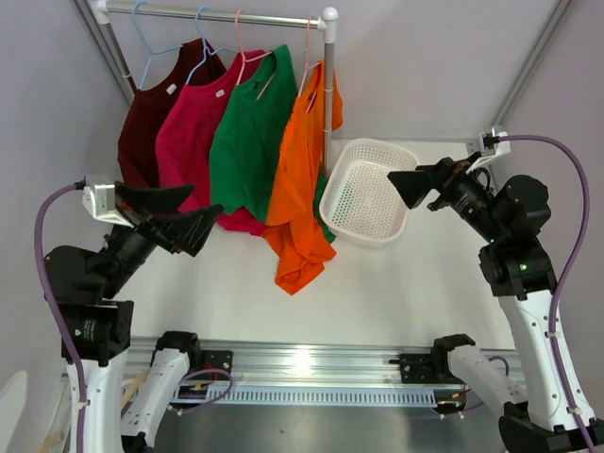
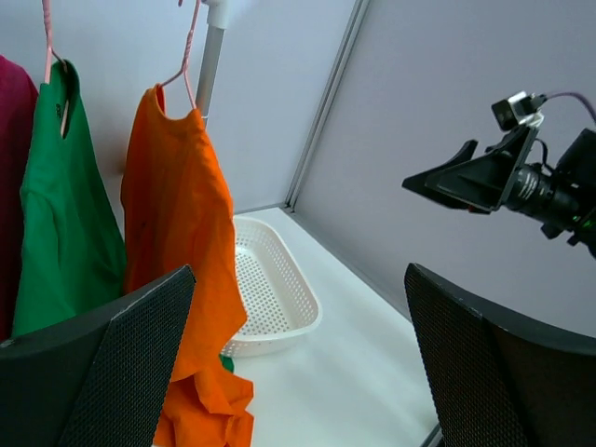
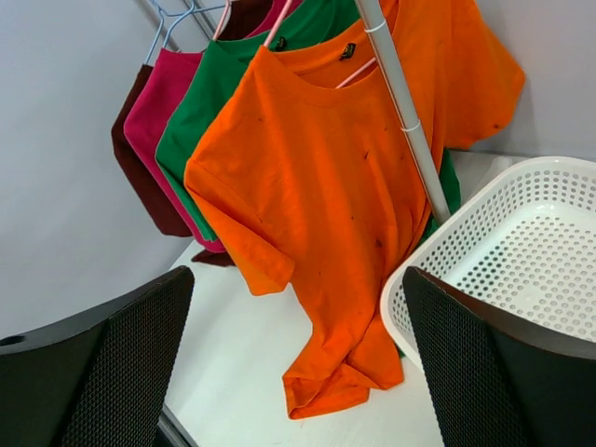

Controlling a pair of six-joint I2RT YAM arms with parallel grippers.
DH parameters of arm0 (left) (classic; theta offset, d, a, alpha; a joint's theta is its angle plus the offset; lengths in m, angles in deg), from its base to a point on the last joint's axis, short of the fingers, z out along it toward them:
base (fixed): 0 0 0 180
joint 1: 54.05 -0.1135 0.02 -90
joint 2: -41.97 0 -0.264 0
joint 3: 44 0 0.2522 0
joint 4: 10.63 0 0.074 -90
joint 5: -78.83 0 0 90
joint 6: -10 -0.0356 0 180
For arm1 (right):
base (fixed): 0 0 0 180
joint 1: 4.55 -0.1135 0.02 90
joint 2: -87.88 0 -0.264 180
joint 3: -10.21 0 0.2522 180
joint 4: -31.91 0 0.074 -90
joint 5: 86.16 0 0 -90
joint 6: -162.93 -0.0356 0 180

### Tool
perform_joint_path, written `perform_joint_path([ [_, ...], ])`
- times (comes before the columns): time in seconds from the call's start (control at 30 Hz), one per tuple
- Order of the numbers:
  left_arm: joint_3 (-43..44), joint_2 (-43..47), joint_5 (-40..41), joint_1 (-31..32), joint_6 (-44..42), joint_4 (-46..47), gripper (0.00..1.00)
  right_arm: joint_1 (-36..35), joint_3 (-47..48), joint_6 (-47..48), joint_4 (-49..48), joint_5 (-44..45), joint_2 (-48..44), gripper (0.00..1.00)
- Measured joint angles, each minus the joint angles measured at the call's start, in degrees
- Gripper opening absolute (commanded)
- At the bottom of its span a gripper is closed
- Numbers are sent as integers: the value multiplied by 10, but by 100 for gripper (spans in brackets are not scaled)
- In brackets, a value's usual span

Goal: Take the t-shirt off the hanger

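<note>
Over a white desk [image 1: 406, 293] walled in grey, the orange short-sleeved t-shirt [image 1: 297, 179] hangs on a thin pink hanger [image 2: 189, 47] at the end of the white rail [image 1: 217, 14], its hem pooled on the desk. The left end effector [image 1: 208, 199] and right end effector [image 1: 396, 181] both gape wide, empty. Best: pinch one shoulder beside the collar and slide it off sideways.

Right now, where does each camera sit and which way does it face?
Top external: above, behind the bases, looking down at the orange t-shirt and white perforated plastic basket; left gripper, right gripper show.
Left wrist: on the left arm, facing right toward t-shirt, basket, right gripper; own black fingers below.
Right wrist: on the right arm, facing left toward t-shirt, basket; own black fingers below.
Shared: t-shirt and basket, all three.
</note>
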Motion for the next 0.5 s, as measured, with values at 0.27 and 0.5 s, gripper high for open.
perform_joint_path([
  [0.27,10,-16,-28,0,7,61,99,0,-3,4,4,14,-10,99],
  [0.5,211,-188,1,26,-25,-14,99,0,-18,15,3,17,-13,100],
])
